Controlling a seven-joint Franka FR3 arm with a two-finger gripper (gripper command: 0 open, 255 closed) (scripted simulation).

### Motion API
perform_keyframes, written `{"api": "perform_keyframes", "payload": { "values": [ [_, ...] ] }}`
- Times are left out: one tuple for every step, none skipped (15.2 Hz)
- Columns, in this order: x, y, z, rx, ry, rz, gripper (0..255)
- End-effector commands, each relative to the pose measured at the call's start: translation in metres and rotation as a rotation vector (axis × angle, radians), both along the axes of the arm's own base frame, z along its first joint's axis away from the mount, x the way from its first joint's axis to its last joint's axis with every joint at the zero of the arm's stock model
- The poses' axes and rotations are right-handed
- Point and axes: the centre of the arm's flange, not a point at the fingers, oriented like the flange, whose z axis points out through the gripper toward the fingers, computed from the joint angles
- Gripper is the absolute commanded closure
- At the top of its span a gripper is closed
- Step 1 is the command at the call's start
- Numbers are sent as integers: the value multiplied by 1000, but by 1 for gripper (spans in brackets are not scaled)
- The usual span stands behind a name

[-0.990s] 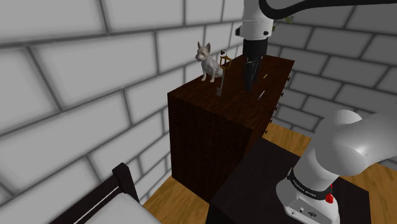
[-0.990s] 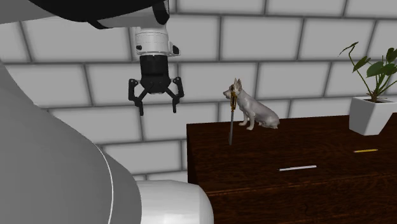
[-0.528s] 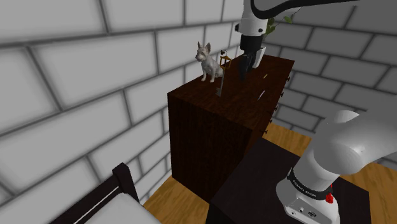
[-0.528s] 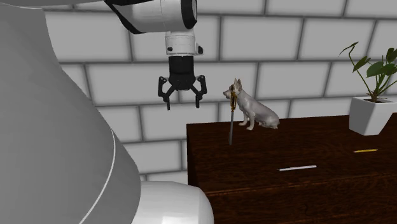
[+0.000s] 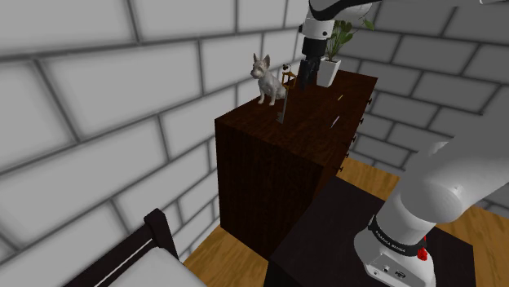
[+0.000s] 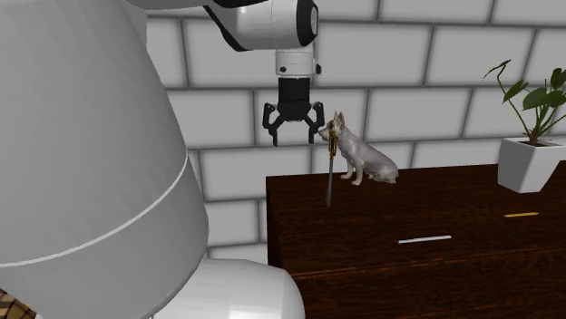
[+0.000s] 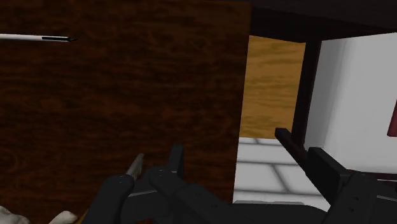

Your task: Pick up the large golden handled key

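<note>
here, the slender key (image 6: 329, 172) with a golden handle stands upright on the dark-grained wooden dresser (image 6: 453, 204); the gripper (image 6: 295, 141) hangs wide open, empty, near it.

2 exterior views share dresser (image 5: 261, 171); wrist looks down past claw (image 7: 228, 141).

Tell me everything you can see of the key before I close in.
The key stands upright, tip down, on the dark wooden dresser near its edge at the second exterior view's left. Its ornate handle on top looks golden; the long slim shaft below is grey. It rises just beside the muzzle of the dog figurine; contact there cannot be told. The open gripper hangs beside the handle, not touching it.
</note>
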Motion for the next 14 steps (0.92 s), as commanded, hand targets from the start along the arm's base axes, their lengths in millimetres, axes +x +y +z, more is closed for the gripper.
{"api": "perform_keyframes", "payload": {
  "values": [
    [13, -23, -1, 3, -21, -6, 0],
    [20, -33, 0, 6, -31, -8, 0],
    [27, -43, 1, 8, -40, -11, 0],
    [34, -54, 1, 10, -50, -14, 0],
    [41, -64, 2, 13, -60, -16, 0],
    [47, -75, 3, 15, -70, -19, 0],
    [54, -85, 4, 17, -80, -22, 0],
    [61, -96, 5, 20, -90, -25, 0],
    [68, -106, 6, 22, -100, -27, 0],
    [74, -117, 7, 24, -110, -30, 0],
    [81, -128, 8, 27, -120, -33, 0],
    [88, -138, 9, 29, -130, -35, 0],
    [93, -147, 10, 31, -138, -38, 0],
    [93, -147, 4, 31, -138, -38, 0]
  ]
}}
